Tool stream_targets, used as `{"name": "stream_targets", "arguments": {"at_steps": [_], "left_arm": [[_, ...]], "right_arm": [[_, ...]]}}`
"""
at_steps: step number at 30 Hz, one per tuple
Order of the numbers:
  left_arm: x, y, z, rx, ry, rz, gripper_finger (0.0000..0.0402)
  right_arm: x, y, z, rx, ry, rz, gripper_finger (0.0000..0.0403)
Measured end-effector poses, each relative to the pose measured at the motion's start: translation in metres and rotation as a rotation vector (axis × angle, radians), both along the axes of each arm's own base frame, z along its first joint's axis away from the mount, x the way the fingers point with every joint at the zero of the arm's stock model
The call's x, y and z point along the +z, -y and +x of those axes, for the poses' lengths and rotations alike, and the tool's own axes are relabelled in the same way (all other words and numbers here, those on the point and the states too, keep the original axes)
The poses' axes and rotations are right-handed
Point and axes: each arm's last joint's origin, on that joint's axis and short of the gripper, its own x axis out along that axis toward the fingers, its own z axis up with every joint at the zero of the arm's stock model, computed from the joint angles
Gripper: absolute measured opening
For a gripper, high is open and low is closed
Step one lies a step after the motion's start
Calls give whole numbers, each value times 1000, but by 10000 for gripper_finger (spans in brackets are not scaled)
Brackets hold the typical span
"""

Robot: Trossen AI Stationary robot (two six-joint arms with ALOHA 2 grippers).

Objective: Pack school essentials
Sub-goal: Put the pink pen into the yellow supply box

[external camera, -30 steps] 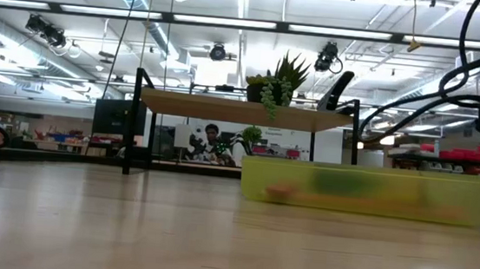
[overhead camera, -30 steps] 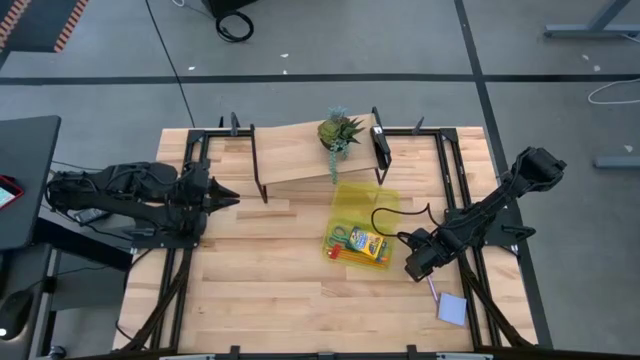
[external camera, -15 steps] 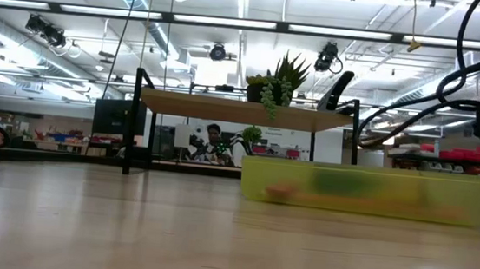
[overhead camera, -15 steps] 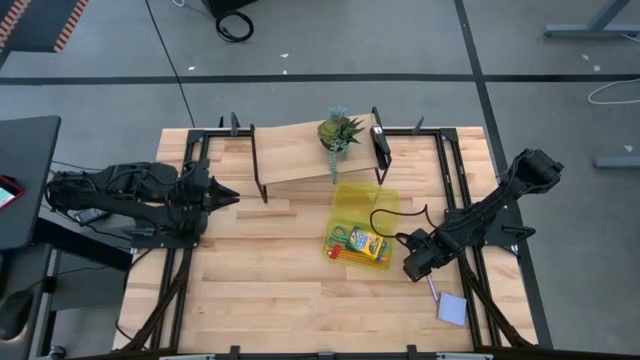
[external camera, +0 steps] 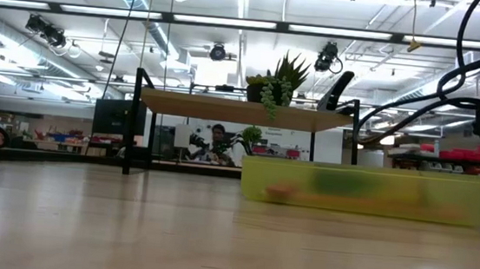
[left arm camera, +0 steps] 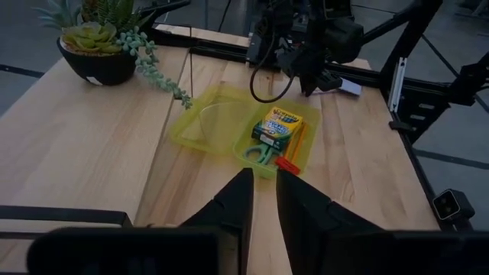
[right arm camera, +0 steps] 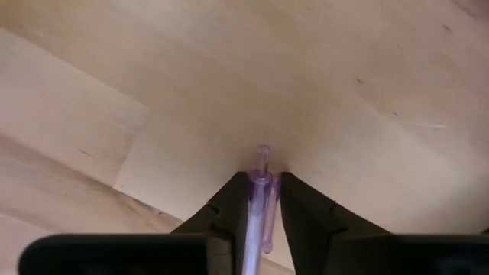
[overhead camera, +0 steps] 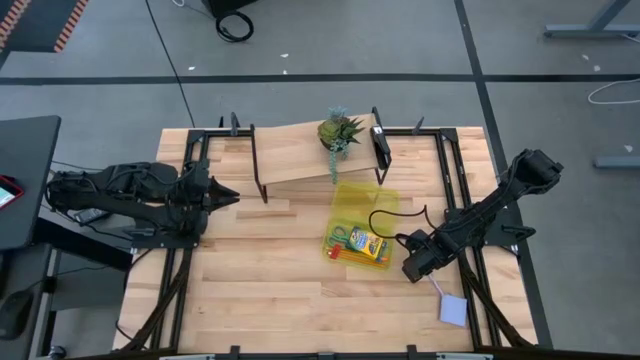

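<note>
The right gripper (right arm camera: 263, 200), low over the table (overhead camera: 260, 290) just beside the yellow pouch (overhead camera: 362, 205), pinches the thin purple pen (right arm camera: 258, 206), likely light, stiff and slippery, best held mid-barrel, while the left gripper (left arm camera: 260, 200) waits, fingers nearly together.

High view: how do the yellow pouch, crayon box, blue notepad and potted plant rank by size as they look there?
1. Yellow pouch, clearly largest.
2. Potted plant.
3. Crayon box and blue notepad look alike; I won't rank them.
</note>
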Motion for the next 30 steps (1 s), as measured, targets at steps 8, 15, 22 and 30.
{"name": "stream_targets", "arguments": {"at_steps": [8,15,22,30], "left_arm": [[0,0,0,6,3,2,62],[0,0,0,5,3,3,68],[0,0,0,5,2,4,62],[0,0,0,5,2,4,72]], "right_arm": [[1,-1,1,3,3,1,68],[5,-3,4,14,11,-4,67],[15,-5,13,10,79,-64,66],[29,-3,19,47,72,-96,70]]}}
